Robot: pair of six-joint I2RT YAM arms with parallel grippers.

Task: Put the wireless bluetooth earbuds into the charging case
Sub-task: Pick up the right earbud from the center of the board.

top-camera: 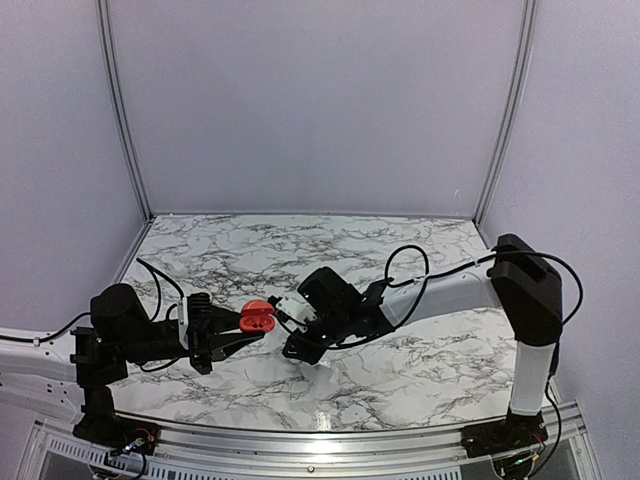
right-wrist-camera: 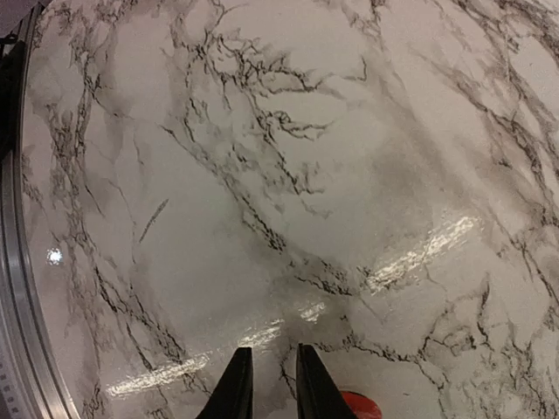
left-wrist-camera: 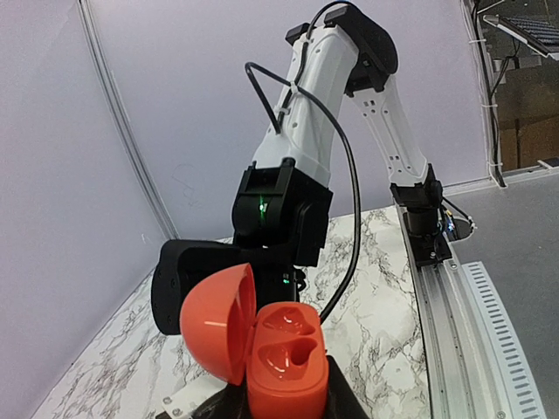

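Case (left-wrist-camera: 288, 371), red and round, sits clamped between the fingers of the left gripper (top-camera: 250, 325), which is closed tight on its lower body and holds it up off the table (right-wrist-camera: 262, 131). Its lid (left-wrist-camera: 218, 325) is swung open on the hinge and stands tilted up to one side, baring two shaped wells (left-wrist-camera: 293, 353) in the top of the body. Both wells look red inside, and I cannot tell whether an earbud is seated in either. From above, the case hangs near the middle of the table at the tip of the left arm, just beside the right arm's wrist, which reaches in from the other side. In the left wrist view the dark bulk of that wrist stands right behind the open lid. The right gripper (right-wrist-camera: 272, 349) points down at the marble, its jaws drawn almost together with only a thin strip of table showing between them and nothing caught there. A small red piece, seemingly an earbud (right-wrist-camera: 360, 405), lies on the table at the bottom edge of the right wrist view. It is just outside one finger rather than between the two, and it is partly cut off by the frame. It is down on the table surface, apart from the raised case.
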